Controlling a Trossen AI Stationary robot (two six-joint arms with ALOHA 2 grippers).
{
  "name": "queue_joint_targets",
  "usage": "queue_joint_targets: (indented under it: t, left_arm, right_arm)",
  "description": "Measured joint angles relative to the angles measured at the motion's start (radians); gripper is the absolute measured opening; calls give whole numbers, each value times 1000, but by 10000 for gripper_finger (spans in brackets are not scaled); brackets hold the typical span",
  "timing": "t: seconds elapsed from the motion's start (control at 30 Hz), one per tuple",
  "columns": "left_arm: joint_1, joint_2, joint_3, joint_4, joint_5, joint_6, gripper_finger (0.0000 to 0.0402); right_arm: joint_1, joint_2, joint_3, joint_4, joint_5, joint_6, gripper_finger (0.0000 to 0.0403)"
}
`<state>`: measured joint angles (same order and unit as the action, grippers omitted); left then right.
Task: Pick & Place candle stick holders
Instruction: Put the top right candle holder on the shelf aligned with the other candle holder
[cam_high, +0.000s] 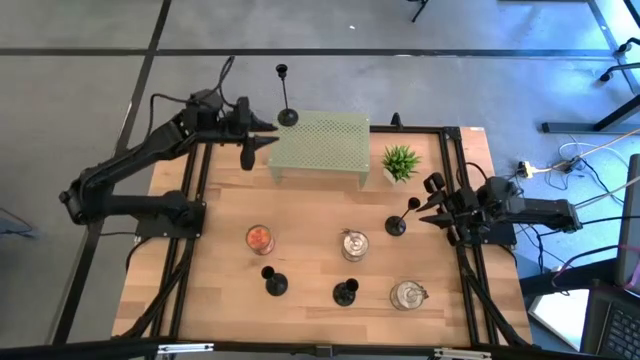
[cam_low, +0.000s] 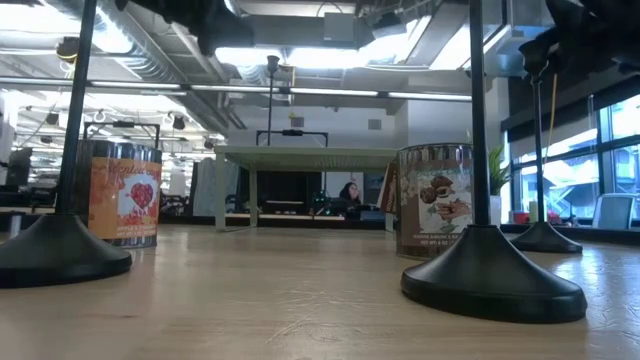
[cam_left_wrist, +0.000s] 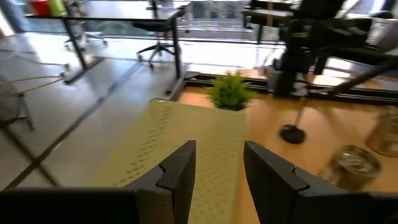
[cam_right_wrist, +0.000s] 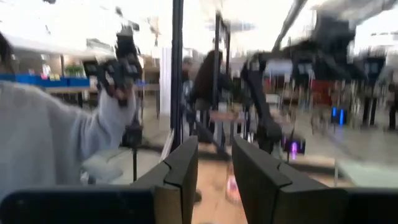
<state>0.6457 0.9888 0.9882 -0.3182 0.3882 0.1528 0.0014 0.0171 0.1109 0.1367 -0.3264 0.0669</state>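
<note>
On green riser (cam_high: 320, 145), candlestick holder (cam_high: 286, 96) upright, stem vertical.

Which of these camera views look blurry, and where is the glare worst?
Right wrist view: smeared throughout, with washed-out windows behind the right tool. Left wrist view: the room at the top is blown out; the green plant is soft. Low view: ceiling lights flare behind the raised shelf. High view: evenly lit and sharp.
</note>
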Motion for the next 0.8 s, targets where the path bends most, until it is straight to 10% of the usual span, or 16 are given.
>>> queue_joint_targets:
  t: [0.8]
  left_arm:
    - [-267,-14,0,-15,-4,-8,132]
  right_arm:
    - [40,222,136,-598,-116,214,104]
